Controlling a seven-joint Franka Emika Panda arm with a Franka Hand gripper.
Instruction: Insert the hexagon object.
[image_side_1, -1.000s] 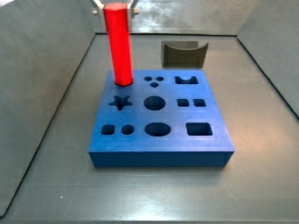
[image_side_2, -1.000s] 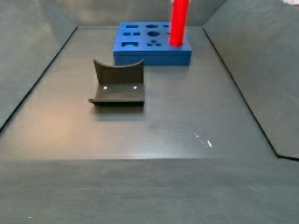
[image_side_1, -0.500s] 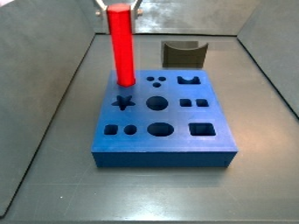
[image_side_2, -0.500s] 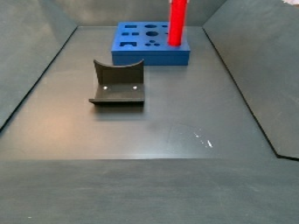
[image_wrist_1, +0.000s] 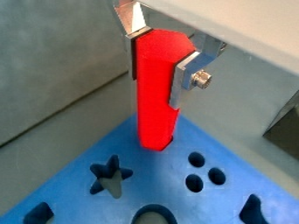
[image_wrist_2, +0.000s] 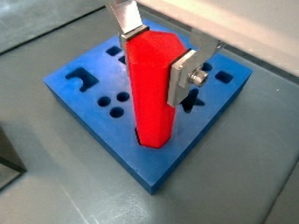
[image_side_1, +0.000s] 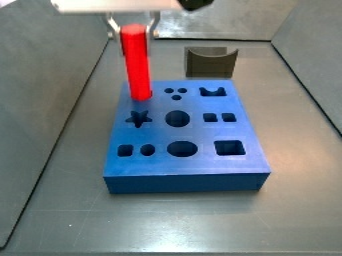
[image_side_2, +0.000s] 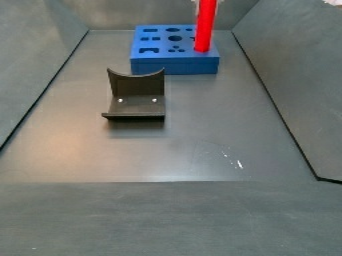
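In both wrist views the end effector pinches the upper part of the hexagon object between its silver fingers, the red bar standing upright with its lower end in a hole at a corner of the blue block. In a side view the hexagon object rises from the block at its far corner, with the fixture beyond near the surface's far edge. In a side view the bar stands on the block at the far edge, well apart from the fixture mid-surface.
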